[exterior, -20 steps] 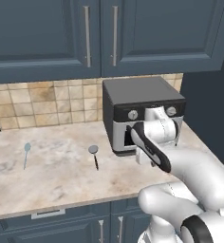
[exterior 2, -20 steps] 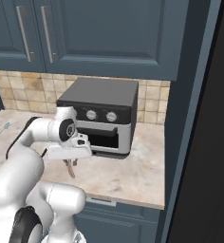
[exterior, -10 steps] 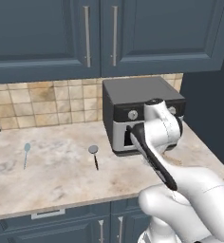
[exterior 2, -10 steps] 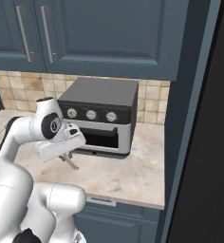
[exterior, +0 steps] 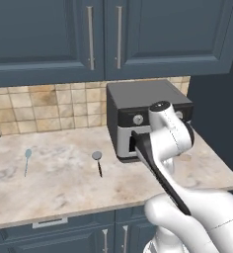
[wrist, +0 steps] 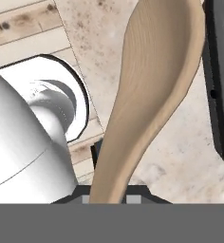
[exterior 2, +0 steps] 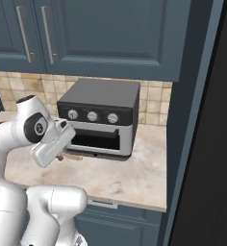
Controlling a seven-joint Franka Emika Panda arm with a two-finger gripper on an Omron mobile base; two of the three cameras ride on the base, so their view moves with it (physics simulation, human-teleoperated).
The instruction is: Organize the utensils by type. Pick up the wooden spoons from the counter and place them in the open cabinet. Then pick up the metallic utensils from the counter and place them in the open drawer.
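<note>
A grey toaster oven (exterior: 138, 121) with three front knobs (exterior 2: 92, 116) stands against the tan tile backsplash (exterior: 49, 106), under closed slate-blue upper cabinets (exterior: 103, 34).

Both base views look forward and down from behind the arm, left and right, sharing the toaster oven (exterior: 148, 118) (exterior 2: 98, 117) and the tabletop (exterior: 64, 178) (exterior 2: 130, 178). The hand view sits very close, facing down the wooden spoon (wrist: 147, 95).

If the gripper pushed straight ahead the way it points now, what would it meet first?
Probably the beige marbled counter. The hand view looks along the light-brown wooden spoon held in the gripper, with the stone top behind its bowl and the grey toaster oven just beside. Depth is unclear.
</note>
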